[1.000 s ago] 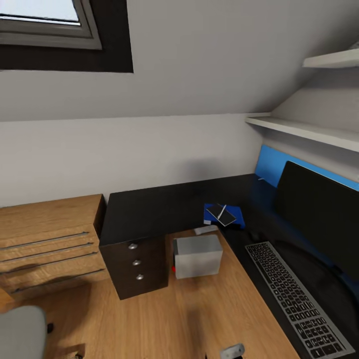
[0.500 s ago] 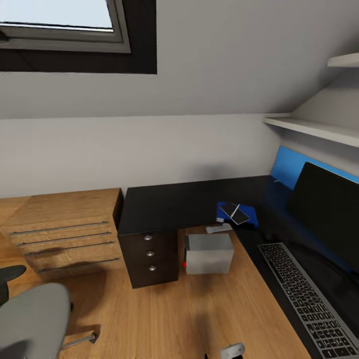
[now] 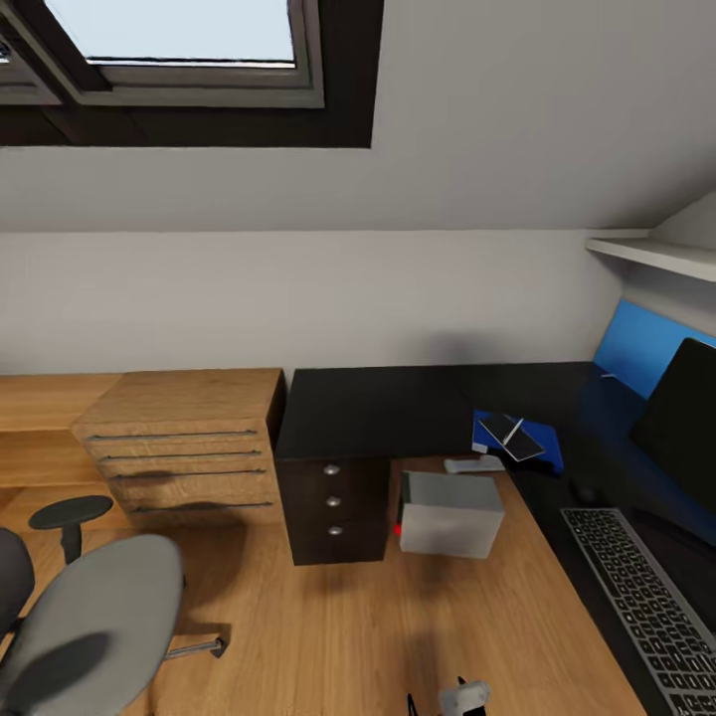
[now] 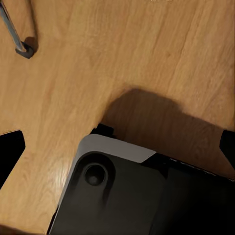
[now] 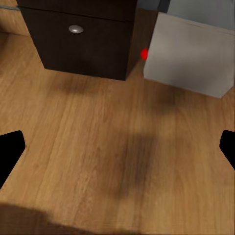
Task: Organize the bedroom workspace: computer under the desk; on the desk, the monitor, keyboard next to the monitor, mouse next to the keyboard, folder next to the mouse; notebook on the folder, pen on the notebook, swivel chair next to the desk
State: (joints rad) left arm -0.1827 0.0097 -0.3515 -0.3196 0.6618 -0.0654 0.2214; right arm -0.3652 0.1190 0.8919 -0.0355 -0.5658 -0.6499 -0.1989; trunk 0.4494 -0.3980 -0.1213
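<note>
The black L-shaped desk (image 3: 398,408) fills the corner, its dark drawer unit (image 3: 333,502) below the top. The grey-white computer (image 3: 449,512) stands on the floor beside that unit, also in the right wrist view as computer (image 5: 191,58) next to the drawer unit (image 5: 78,39). On the desk lies the blue folder (image 3: 542,446), with the grey notebook (image 3: 505,439) and the pen (image 3: 513,430) on it. The mouse (image 3: 585,492), keyboard (image 3: 646,607) and monitor (image 3: 686,428) are at the right. The swivel chair (image 3: 89,626) is at lower left. My left gripper (image 4: 117,152) and right gripper (image 5: 117,149) are open over the floor.
A low oak cabinet (image 3: 184,438) adjoins the desk on the left. A skylight (image 3: 189,50), a wall shelf (image 3: 651,254) and a blue wall panel (image 3: 636,348) are above. My dark base (image 4: 112,196) and a chair leg (image 4: 22,46) show in the left wrist view.
The head view has swung left: desk, computer and monitor slid right in the picture, and the swivel chair came into view. The things themselves have not moved.
</note>
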